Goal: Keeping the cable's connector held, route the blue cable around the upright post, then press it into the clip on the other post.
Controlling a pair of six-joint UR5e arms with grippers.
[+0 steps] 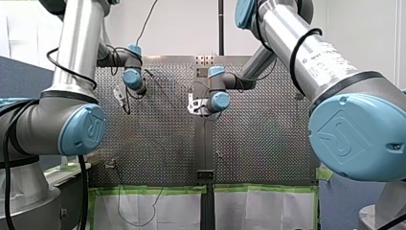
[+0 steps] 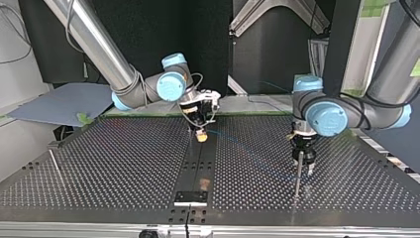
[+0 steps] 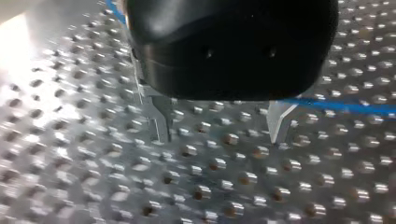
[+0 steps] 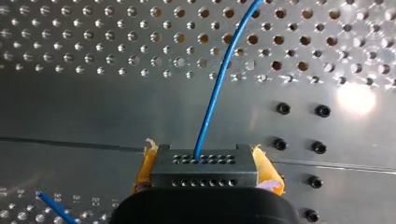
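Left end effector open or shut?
Open. In the left wrist view my left arm's black end effector has its two metal fingers apart, only perforated metal table between them; the thin blue cable passes beside one finger, ungripped.

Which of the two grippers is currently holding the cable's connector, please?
My right gripper: its yellow pads clamp the grey connector, with the blue cable leaving it; my left gripper stands open and empty.

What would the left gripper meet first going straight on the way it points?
Probably the perforated table: the left gripper points at it, open, nothing between its fingers. The blue cable passes beside one finger; depth unclear.
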